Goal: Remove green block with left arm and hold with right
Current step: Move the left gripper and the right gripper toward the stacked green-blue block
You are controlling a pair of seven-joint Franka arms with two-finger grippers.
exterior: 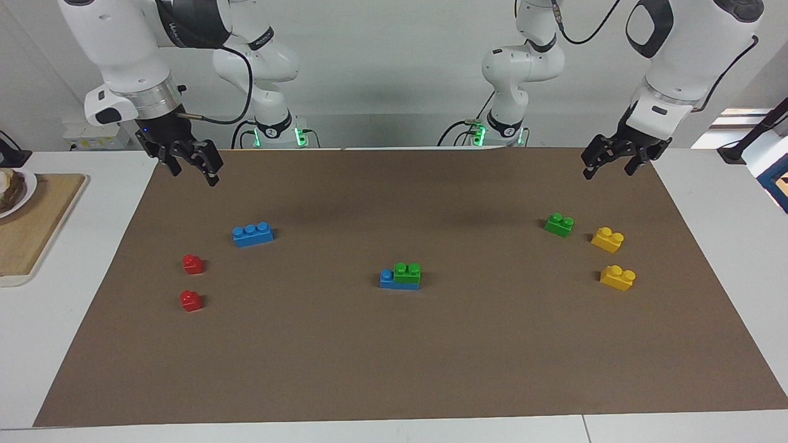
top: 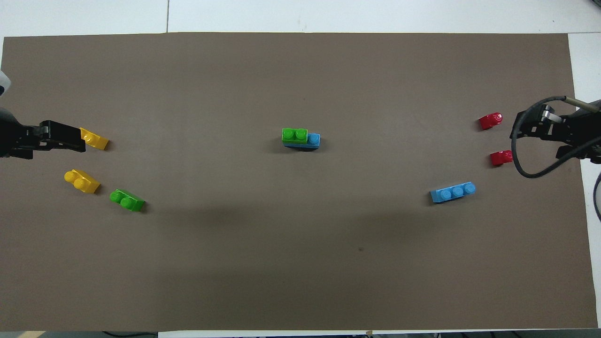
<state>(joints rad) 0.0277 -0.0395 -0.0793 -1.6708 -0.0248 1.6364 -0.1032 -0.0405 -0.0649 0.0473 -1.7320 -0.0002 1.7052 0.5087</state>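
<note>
The small bright green two-stud plastic brick is sitting on a longer blue plastic brick mid-mat. The black right gripper is hanging open, empty, at its ten o'clock; the black left gripper open, empty, at two o'clock.

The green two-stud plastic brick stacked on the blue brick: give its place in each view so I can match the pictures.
Facing view: the green two-stud plastic brick sits near the middle of the brown mat, atop the long blue plastic brick, covering the end toward the left arm.
Overhead view: the same brick lies just above the picture's centre.
Shared landmark: the blue brick's single bare stud pokes out toward the right arm's end in both.
</note>
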